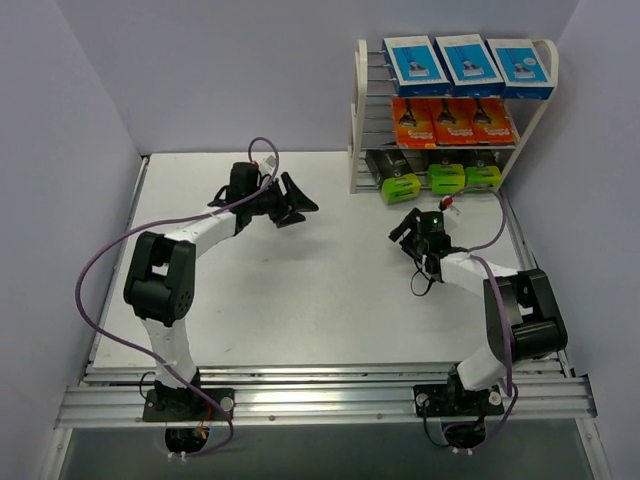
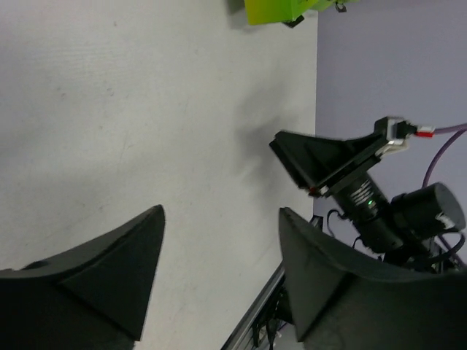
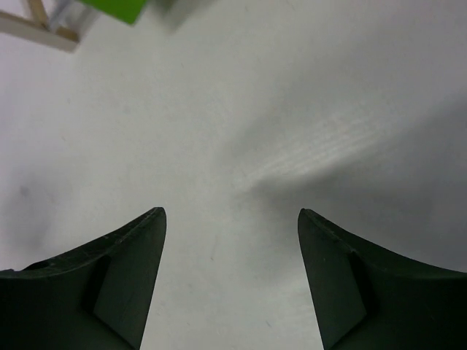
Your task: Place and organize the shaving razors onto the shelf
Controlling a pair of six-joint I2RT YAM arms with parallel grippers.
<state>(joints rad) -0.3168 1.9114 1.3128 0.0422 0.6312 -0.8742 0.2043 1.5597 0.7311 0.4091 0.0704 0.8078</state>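
Razors (image 1: 447, 120) fill the upper-right shelf (image 1: 357, 100), but the bottom-left green pack sits crooked, so the left gripper (image 1: 300, 200) and right gripper (image 1: 405, 228) (both wide, empty) should close, the left one moving in to the shelf.

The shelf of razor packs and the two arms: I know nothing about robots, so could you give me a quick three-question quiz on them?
1. True or false: the left end effector is gripping something.
2. Which tier of the shelf holds the blue-and-white packs? A top, B middle, C bottom.
3. How many razor packs sit on the shelf in all?
Key: 1 false, it is open and empty; 2 A; 3 nine.
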